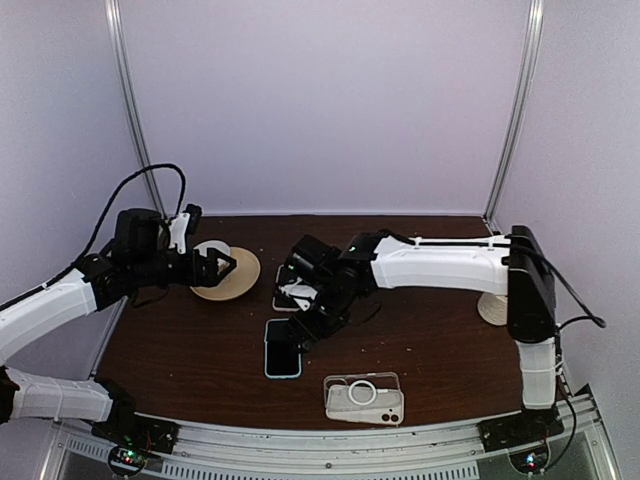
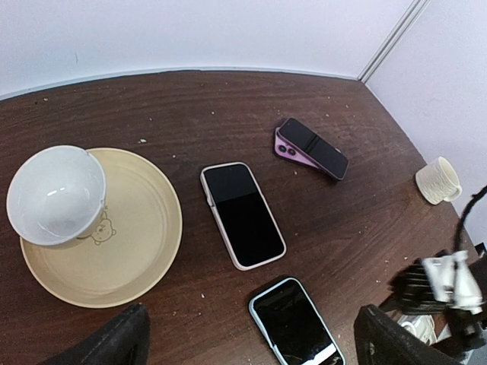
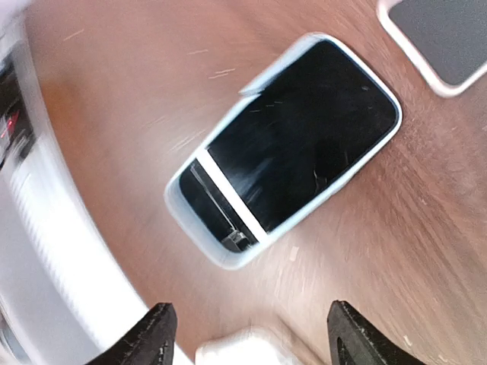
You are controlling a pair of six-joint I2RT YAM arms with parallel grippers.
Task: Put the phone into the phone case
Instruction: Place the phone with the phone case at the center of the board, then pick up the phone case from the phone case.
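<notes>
Nearest, past the metal rail [image 1: 330, 438] along the front edge, the clear phone case [image 1: 363, 398] lies flat on the dark brown wooden table [image 1: 440, 350]. Its long axis runs along that edge and a white ring shows in its middle. It holds nothing. Just beyond it and to the left, separated by a strip of bare wood, lies the phone [image 1: 283, 348]. It is rimmed in pale blue, with its dark screen up and its long axis running from near to far, almost square to the case. Which end is its top I cannot tell. The right gripper [image 3: 255, 334] hangs beside the phone's right edge with its fingers spread and nothing between them. The right wrist view is motion-blurred. Farther on, a white-edged phone [image 2: 242, 214] lies face up, also lengthwise away from the front, partly hidden under the right arm in the top view. To the left a tan plate [image 2: 144, 251] carries a white bowl [image 2: 55, 194], and the left gripper [image 1: 218, 268] hovers at the plate with its fingers wide apart, holding nothing. The left wrist view also shows a purple phone [image 2: 312, 148] farther back and a small ribbed cream cup [image 2: 439, 180] towards the right edge. Pale crumbs speckle the wood. Plain lilac-white walls [image 1: 320, 100] close the space, with metal uprights [image 1: 130, 100] in the back corners.
</notes>
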